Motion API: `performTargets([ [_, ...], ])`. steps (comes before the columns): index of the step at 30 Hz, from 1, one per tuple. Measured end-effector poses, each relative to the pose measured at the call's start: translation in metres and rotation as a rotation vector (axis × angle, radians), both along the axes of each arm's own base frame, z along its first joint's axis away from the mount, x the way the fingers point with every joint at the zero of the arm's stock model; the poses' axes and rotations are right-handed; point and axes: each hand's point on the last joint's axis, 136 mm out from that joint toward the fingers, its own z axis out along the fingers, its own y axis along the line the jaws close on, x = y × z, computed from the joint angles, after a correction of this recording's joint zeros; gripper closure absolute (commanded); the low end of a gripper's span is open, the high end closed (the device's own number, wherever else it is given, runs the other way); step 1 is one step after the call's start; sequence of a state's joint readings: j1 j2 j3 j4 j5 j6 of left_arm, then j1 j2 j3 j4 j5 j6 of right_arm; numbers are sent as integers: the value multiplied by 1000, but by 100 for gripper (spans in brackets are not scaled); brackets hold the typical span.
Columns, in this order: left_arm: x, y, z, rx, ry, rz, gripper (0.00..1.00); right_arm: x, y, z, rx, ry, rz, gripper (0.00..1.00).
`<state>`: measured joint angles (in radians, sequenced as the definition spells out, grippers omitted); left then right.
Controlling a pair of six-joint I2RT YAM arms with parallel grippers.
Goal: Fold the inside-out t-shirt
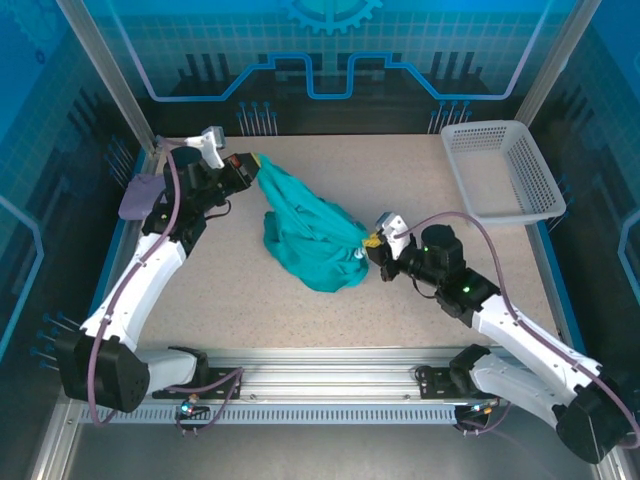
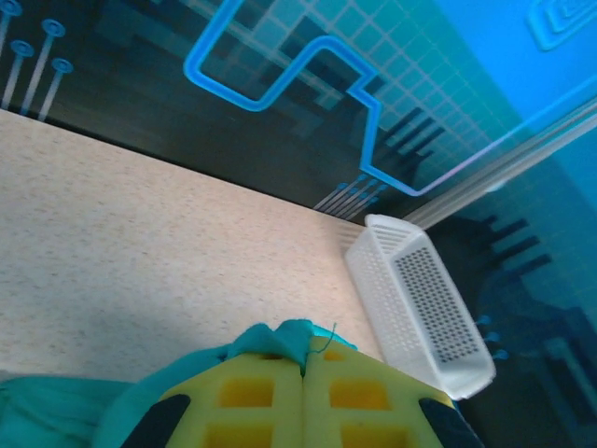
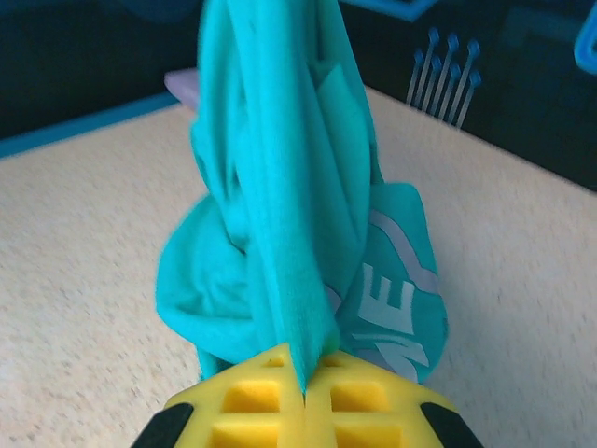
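The inside-out t-shirt (image 1: pixel 305 235) is a teal-green bunch stretched across the middle of the table, with pale lettering showing through in the right wrist view. My left gripper (image 1: pixel 252 163) is shut on its far-left end, a small tuft of teal cloth (image 2: pixel 294 338) pinched between the yellow pads (image 2: pixel 252 401). My right gripper (image 1: pixel 372 243) is shut on the near-right end of the t-shirt (image 3: pixel 280 215), whose cloth rises in a taut band from between the yellow pads (image 3: pixel 364 401).
A white perforated basket (image 1: pixel 500 170) stands at the back right, also seen as the basket (image 2: pixel 420 303) in the left wrist view. A lavender-purple folded garment (image 1: pixel 140 197) lies at the left edge of the table. Blue walls enclose the back and sides.
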<state>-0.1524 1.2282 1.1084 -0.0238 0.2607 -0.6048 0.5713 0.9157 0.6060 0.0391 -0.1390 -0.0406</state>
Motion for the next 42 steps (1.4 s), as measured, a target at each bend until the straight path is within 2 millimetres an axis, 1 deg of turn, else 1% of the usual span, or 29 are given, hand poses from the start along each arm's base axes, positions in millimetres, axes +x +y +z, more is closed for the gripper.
performTargets([
  [1, -1, -2, 1, -11, 3, -11, 100, 2, -1, -9, -13, 22, -16, 99],
  [3, -3, -5, 0, -30, 15, -25, 100, 7, -2, -20, -27, 55, -38, 99],
  [6, -4, -8, -4, -55, 34, -41, 100, 16, -1, -30, -43, 105, -68, 100],
  [7, -5, -9, -4, -62, 39, -47, 100, 20, 0, -29, -48, 123, -79, 100],
  [8, -5, -10, -4, -72, 43, -51, 100, 25, 2, -25, -50, 130, -90, 100],
  [9, -5, -11, -4, -79, 47, -56, 100, 30, 3, -15, -49, 130, -101, 100],
  [10, -6, -13, -4, -82, 47, -63, 100, 35, 4, -2, -47, 124, -112, 100],
  [11, -6, -15, -2, -82, 45, -68, 100, 42, 5, 16, -39, 104, -126, 100],
  [12, -7, -20, 1, -81, 42, -79, 100, 48, 4, 42, -22, 73, -142, 100],
  [13, -9, -25, 5, -80, 35, -93, 100, 53, 3, 63, -6, 47, -155, 100],
  [15, -15, -41, 21, -80, 0, -138, 100, 62, -7, 121, 50, -41, -195, 100],
  [18, -30, -62, 51, -94, -74, -208, 100, 64, -31, 187, 116, -161, -260, 100],
  [20, -41, -66, 68, -107, -125, -231, 100, 60, -48, 216, 137, -223, -300, 100],
  [21, -47, -64, 78, -115, -157, -230, 100, 59, -56, 228, 141, -248, -318, 100],
  [22, -51, -60, 85, -121, -184, -220, 100, 58, -60, 235, 143, -260, -327, 100],
  [24, -58, -48, 97, -131, -233, -181, 100, 64, -66, 245, 135, -267, -345, 100],
  [26, -58, -34, 100, -131, -258, -130, 100, 74, -61, 245, 118, -243, -326, 100],
  [27, -56, -27, 97, -127, -257, -101, 100, 80, -53, 242, 109, -219, -299, 100],
  [28, -53, -23, 92, -123, -249, -80, 100, 86, -45, 236, 101, -193, -268, 100],
  [29, -49, -19, 85, -115, -235, -59, 100, 94, -35, 225, 89, -155, -233, 100],
  [31, -41, -16, 63, -98, -189, -29, 100, 112, -16, 190, 53, -56, -178, 100],
  [32, -38, -14, 50, -86, -158, -13, 100, 118, -7, 169, 31, 0, -157, 100],
  [33, -36, -12, 34, -68, -124, 2, 100, 124, 2, 143, 3, 65, -136, 100],
  [36, -34, -5, -11, -16, -23, 42, 100, 125, 19, 82, -58, 215, -88, 100],
  [37, -34, -3, -21, -1, 0, 51, 100, 124, 22, 69, -73, 252, -77, 100],
  [38, -34, 0, -32, 16, 25, 62, 100, 122, 23, 59, -86, 281, -71, 100],
  [39, -36, 2, -42, 30, 50, 70, 100, 120, 24, 53, -95, 298, -69, 100],
  [41, -38, 4, -51, 44, 74, 78, 100, 119, 22, 53, -98, 305, -72, 100],
  [42, -40, 4, -52, 50, 78, 76, 100, 120, 19, 58, -91, 299, -75, 100],
])
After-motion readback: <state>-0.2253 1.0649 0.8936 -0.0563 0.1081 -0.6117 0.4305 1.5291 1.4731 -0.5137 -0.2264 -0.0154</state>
